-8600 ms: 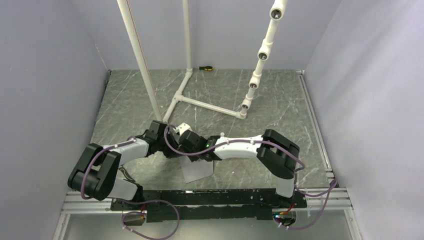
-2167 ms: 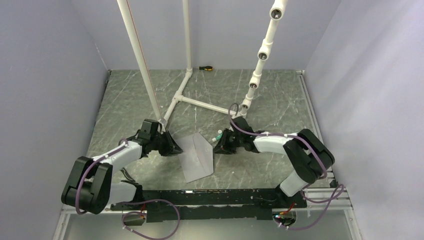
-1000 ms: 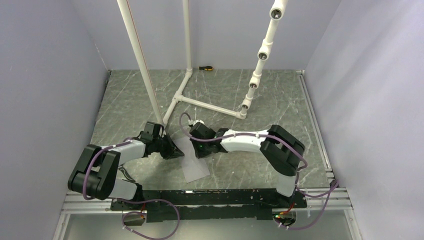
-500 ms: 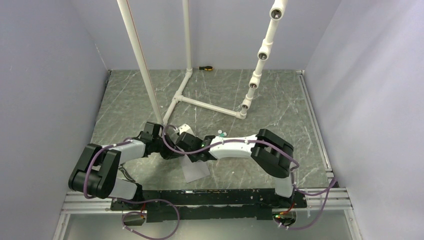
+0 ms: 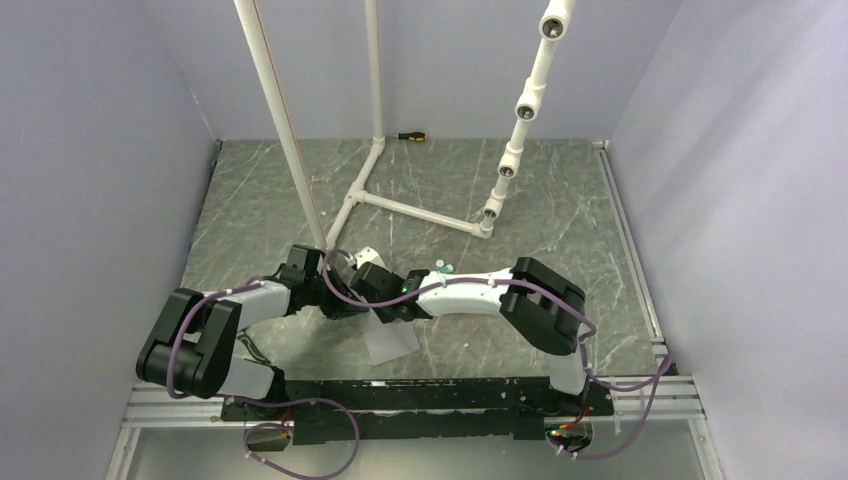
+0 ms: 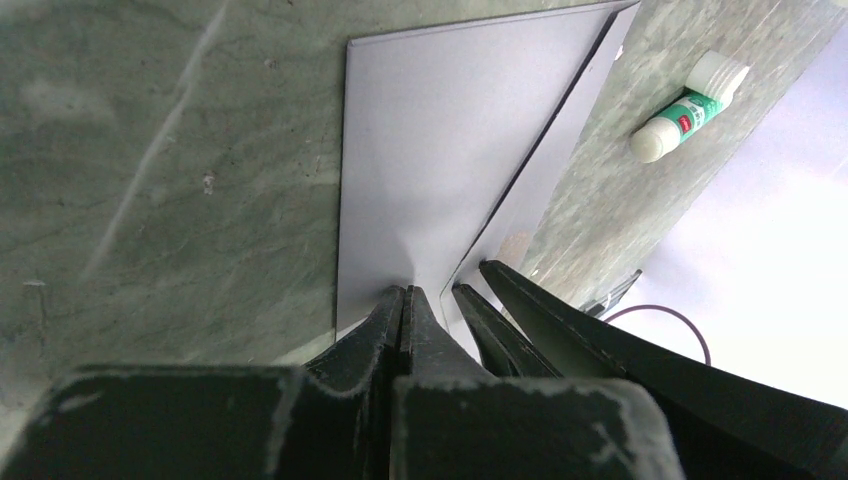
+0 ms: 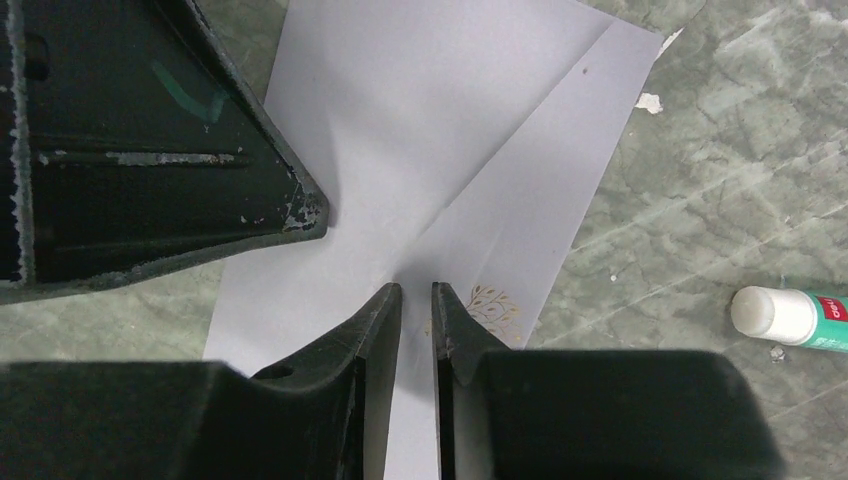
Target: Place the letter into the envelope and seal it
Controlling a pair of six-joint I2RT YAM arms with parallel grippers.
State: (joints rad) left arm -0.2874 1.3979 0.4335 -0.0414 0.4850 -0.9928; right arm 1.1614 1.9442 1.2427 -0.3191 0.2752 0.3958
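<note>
The pale grey paper envelope (image 7: 420, 110) lies flat on the grey marbled table (image 5: 560, 200), low centre of the overhead view, between the arms. The left gripper (image 6: 402, 298) has its fingers closed tip to tip and pins the envelope's edge. The right gripper (image 7: 416, 297) has its fingers a narrow slit apart, set on the diagonal flap crease.

Step judged: pressing the flap shut. Done well, the right tips bear down along the crease while the left anchors the paper — lifting either risks a skewed seal.

The flat tan card letter shows in no view — presumably inside, unconfirmed. Whether adhesive from the green-and-white glue stick (image 7: 790, 314) is on the flap cannot be made out.
</note>
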